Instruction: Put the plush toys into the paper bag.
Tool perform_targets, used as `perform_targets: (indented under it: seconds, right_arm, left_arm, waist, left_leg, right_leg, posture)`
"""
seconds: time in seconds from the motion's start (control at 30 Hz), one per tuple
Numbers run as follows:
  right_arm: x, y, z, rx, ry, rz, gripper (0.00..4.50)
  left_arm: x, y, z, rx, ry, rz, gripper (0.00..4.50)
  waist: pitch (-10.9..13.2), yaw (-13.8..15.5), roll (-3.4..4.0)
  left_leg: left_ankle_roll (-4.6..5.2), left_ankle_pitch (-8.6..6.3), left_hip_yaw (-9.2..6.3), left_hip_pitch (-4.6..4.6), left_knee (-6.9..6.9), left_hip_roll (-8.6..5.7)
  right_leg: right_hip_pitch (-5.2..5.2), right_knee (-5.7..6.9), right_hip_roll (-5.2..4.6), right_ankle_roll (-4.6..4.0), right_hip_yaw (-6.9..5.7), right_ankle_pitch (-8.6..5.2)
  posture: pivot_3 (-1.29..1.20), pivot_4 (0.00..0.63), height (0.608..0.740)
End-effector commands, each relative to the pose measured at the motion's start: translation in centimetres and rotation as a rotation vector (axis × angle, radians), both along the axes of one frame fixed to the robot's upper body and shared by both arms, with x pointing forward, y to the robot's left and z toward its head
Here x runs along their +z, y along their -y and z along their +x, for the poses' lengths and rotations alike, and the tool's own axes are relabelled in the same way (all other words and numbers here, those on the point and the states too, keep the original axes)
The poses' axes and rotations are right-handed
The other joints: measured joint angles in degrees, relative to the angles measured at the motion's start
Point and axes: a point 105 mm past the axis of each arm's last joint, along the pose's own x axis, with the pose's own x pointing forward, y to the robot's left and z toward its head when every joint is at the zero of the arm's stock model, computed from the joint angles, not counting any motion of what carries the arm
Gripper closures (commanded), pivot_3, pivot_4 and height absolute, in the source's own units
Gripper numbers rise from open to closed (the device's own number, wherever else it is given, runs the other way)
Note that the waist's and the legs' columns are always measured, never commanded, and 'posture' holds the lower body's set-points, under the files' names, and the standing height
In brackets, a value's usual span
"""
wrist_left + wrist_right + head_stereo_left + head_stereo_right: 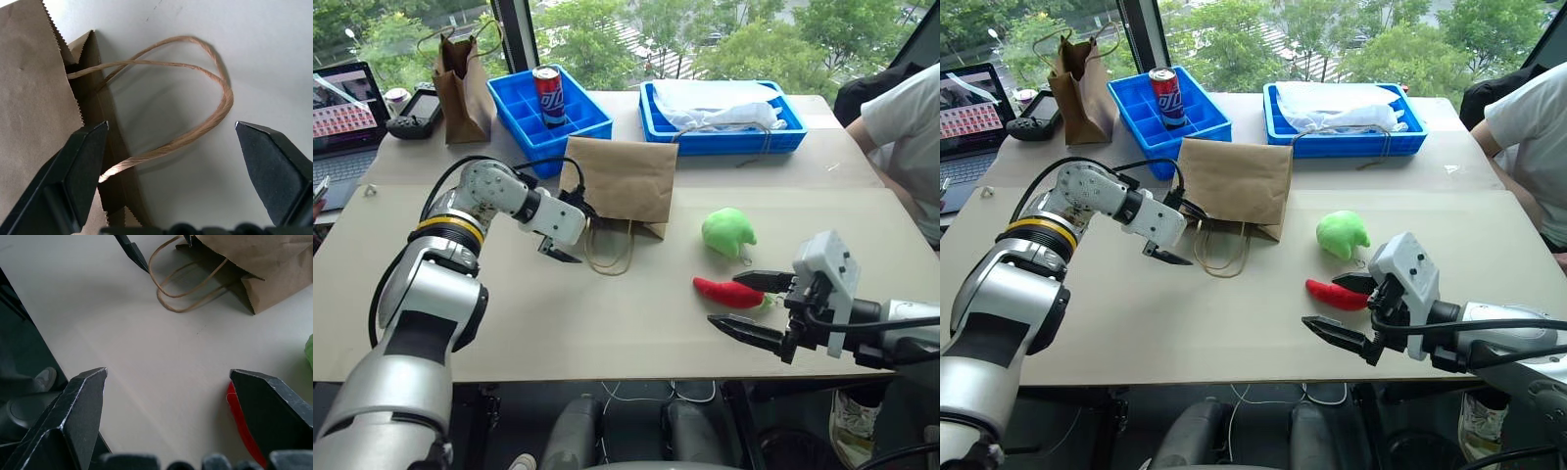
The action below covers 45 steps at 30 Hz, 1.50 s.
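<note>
The red, white and blue drink can [548,94] standing in the blue compartment tray [574,125] bears a logo whose letters are too small to read. No other lettering is legible.

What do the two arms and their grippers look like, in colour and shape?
The left arm has silver-grey rounded shells, black joints, a yellow ring near the wrist and a black cable looping along it. Its white wrist block ends in the left gripper with two black, pointed fingers. The right gripper has a white angular housing, black cables and the same black pointed fingers.
</note>
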Motion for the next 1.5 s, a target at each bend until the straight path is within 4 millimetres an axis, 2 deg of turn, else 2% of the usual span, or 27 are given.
perform_targets:
  seconds: [0.03, 0.2, 0.23, 0.27, 0.3, 0.33, 0.43, 0.6, 0.77, 0.87, 0.93, 1.03, 1.07, 1.1, 1.33, 1.47, 1.5]
  right_arm:
    - [1.1, 0.1, 0.0, -0.009, 0.061, -0.005, 0.00]
    - [-0.4, -0.6, -0.6, 0.034, -0.011, -0.017, 0.00]
    - [-0.9, -0.8, -0.8, 0.045, -0.032, -0.024, 0.00]
    - [-1.3, -1.0, -0.9, 0.058, -0.045, -0.032, 0.00]
    - [-1.6, -1.1, -1.0, 0.066, -0.052, -0.038, 0.00]
    - [-1.7, -1.2, -1.0, 0.070, -0.056, -0.039, 0.00]
    - [-1.9, -1.6, -0.9, 0.085, -0.063, -0.028, 0.00]
    - [-2.3, -2.5, -0.6, 0.096, -0.070, 0.018, 0.00]
    - [-3.1, -3.7, -0.9, 0.118, -0.091, 0.060, 0.00]
    - [-4.2, -4.4, -0.5, 0.107, -0.110, 0.077, 0.00]
    - [-4.7, -4.7, 0.0, 0.074, -0.116, 0.101, 0.00]
    - [-5.2, -5.1, 0.3, 0.042, -0.117, 0.125, 0.00]
    - [-5.3, -5.1, 0.7, 0.010, -0.106, 0.134, 0.52]
    - [-5.4, -5.1, 1.1, -0.012, -0.099, 0.140, 0.65]
    - [-5.3, -6.0, 4.2, -0.169, -0.011, 0.230, 3.07]
    - [-5.8, -7.2, 5.6, -0.202, -0.003, 0.270, 4.45]
    - [-5.7, -7.5, 6.0, -0.210, 0.006, 0.286, 4.45]
  left_arm:
    - [1.2, 0.7, 0.7, 0.021, 0.041, -0.023, 1.48]
    - [2.1, 0.8, 1.0, 0.049, 0.038, -0.096, 3.09]
    - [2.5, 0.9, 0.9, 0.066, 0.007, -0.142, 3.65]
    - [2.8, 0.9, 0.9, 0.078, -0.019, -0.181, 3.87]
    - [3.0, 0.9, 0.9, 0.084, -0.039, -0.206, 4.31]
    - [3.2, 0.9, 0.8, 0.091, -0.058, -0.227, 4.48]
    - [4.2, 0.8, 0.6, 0.130, -0.172, -0.323, 4.48]
    - [5.4, 0.9, -0.3, 0.141, -0.340, -0.358, 4.48]
    - [6.3, 1.4, -2.9, 0.097, -0.411, -0.361, 4.48]
    - [6.6, 1.8, -3.8, 0.145, -0.501, -0.411, 4.48]
    - [7.3, 2.7, -4.5, 0.167, -0.569, -0.506, 4.48]
    - [7.0, 3.0, -5.6, 0.207, -0.638, -0.531, 4.48]
    - [6.9, 3.1, -5.7, 0.235, -0.665, -0.541, 4.50]
    - [6.8, 3.1, -5.9, 0.263, -0.684, -0.545, 4.50]
    - [7.1, 3.7, -7.7, 0.312, -0.822, -0.557, 4.50]
    - [8.3, 4.1, -7.9, 0.337, -0.878, -0.605, 4.50]
    - [8.5, 4.1, -8.0, 0.340, -0.880, -0.605, 4.50]
  waist:
    - [0.00, -0.02, 0.00]
    - [0.00, -0.11, -0.01]
    - [0.00, -0.19, -0.01]
    - [0.00, -0.27, -0.01]
    - [0.00, -0.39, -0.01]
    - [0.00, -0.45, -0.01]
    - [0.00, -0.53, -0.01]
    - [0.00, -0.58, -0.01]
    - [0.00, -1.08, 0.00]
    - [0.00, -1.02, 0.00]
    - [-0.01, -1.01, 0.01]
    - [-0.01, -1.05, 0.01]
    - [-0.01, -1.03, 0.02]
    - [-0.01, -1.04, 0.02]
    - [-0.01, -1.19, 0.03]
    - [-0.02, -1.30, 0.04]
    - [-0.02, -1.27, 0.04]
  left_leg:
    - [0.00, 0.00, 0.00, 0.00, 0.00, 0.00]
    - [0.00, 0.00, 0.00, -0.03, 0.03, 0.00]
    - [0.01, -0.01, 0.00, -0.03, 0.03, 0.00]
    - [0.01, -0.01, 0.00, -0.02, 0.03, 0.00]
    - [0.01, -0.01, 0.00, -0.03, 0.03, 0.00]
    - [0.01, -0.01, 0.00, -0.03, 0.04, 0.01]
    - [0.01, -0.01, 0.00, -0.02, 0.06, 0.01]
    - [0.01, -0.01, -0.01, -0.02, 0.13, 0.01]
    - [0.02, -0.02, -0.05, -0.01, 0.13, 0.08]
    - [0.02, -0.02, -0.07, 0.01, 0.15, 0.09]
    - [0.02, -0.01, -0.08, 0.02, 0.22, 0.08]
    - [0.02, -0.02, -0.08, 0.01, 0.34, 0.10]
    - [0.02, -0.02, -0.08, 0.02, 0.34, 0.09]
    - [0.02, -0.02, -0.09, 0.02, 0.37, 0.10]
    - [0.02, -0.02, -0.08, 0.04, 0.46, 0.14]
    - [0.01, -0.01, -0.08, 0.06, 0.46, 0.14]
    - [0.01, -0.01, -0.07, 0.06, 0.45, 0.13]
  right_leg:
    - [0.00, 0.00, 0.00, 0.00, 0.00, 0.00]
    - [-0.01, -0.02, 0.00, 0.01, -0.02, 0.01]
    - [0.00, -0.02, 0.00, 0.02, -0.01, 0.01]
    - [-0.01, -0.02, 0.00, 0.02, -0.01, 0.01]
    - [-0.02, -0.01, 0.01, 0.01, -0.01, 0.01]
    - [-0.02, 0.01, 0.01, 0.01, -0.01, 0.01]
    - [-0.01, 0.03, 0.03, 0.02, -0.02, 0.01]
    - [0.00, 0.06, 0.07, 0.02, -0.02, 0.01]
    - [-0.02, 0.10, 0.08, 0.01, 0.04, 0.00]
    - [0.01, 0.12, 0.12, 0.01, 0.03, 0.01]
    - [0.03, 0.14, 0.13, 0.01, 0.03, 0.01]
    - [0.03, 0.22, 0.15, 0.01, 0.04, 0.00]
    - [0.04, 0.21, 0.15, 0.01, 0.04, 0.00]
    - [0.04, 0.23, 0.16, 0.01, 0.03, 0.00]
    - [0.02, 0.35, 0.25, 0.00, 0.06, 0.01]
    - [0.00, 0.37, 0.27, 0.00, 0.07, 0.01]
    - [0.00, 0.37, 0.26, 0.00, 0.08, 0.01]
  posture:
    - [0.00, 0.150, 0.740]
    - [0.00, 0.150, 0.740]
    - [0.00, 0.150, 0.740]
    - [0.00, 0.150, 0.740]
    - [0.00, 0.150, 0.740]
    - [0.00, 0.150, 0.740]
    - [0.00, 0.150, 0.740]
    - [0.00, 0.150, 0.740]
    - [0.00, 0.150, 0.740]
    - [0.00, 0.150, 0.740]
    - [0.00, 0.150, 0.740]
    - [0.00, 0.150, 0.740]
    - [0.00, 0.150, 0.740]
    - [0.00, 0.150, 0.740]
    - [0.00, 0.150, 0.740]
    - [0.00, 0.150, 0.740]
    - [0.00, 0.150, 0.740]
